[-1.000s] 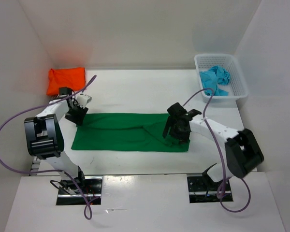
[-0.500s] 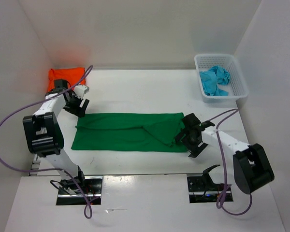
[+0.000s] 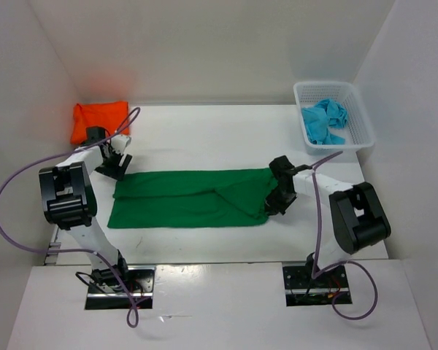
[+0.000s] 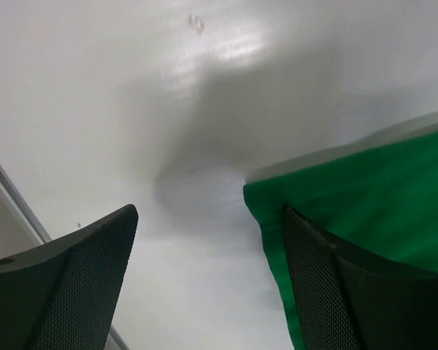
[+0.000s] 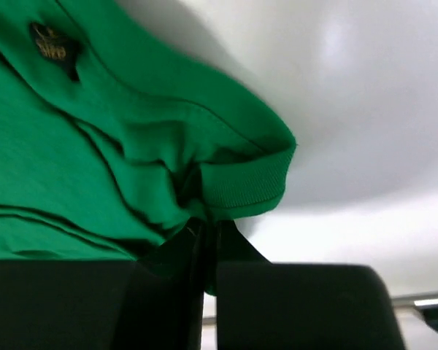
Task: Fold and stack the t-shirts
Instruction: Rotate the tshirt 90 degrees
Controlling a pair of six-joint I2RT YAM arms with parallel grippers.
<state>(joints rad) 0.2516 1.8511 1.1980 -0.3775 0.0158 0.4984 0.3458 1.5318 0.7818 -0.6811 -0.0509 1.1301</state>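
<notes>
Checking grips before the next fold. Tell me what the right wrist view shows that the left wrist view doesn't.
Right wrist only: the right gripper shut on the green t-shirt beside a ribbed cuff, and a dark label. Left wrist only: the left gripper open, a flat shirt corner by one finger. Both: green cloth on the white table.

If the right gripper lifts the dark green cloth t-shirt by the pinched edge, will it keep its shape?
Probably not: the dark green cloth t-shirt bunches into soft folds at the right gripper. Lifted from one end, it would likely drape and drag. It lies thin and flat, so probably light.
</notes>
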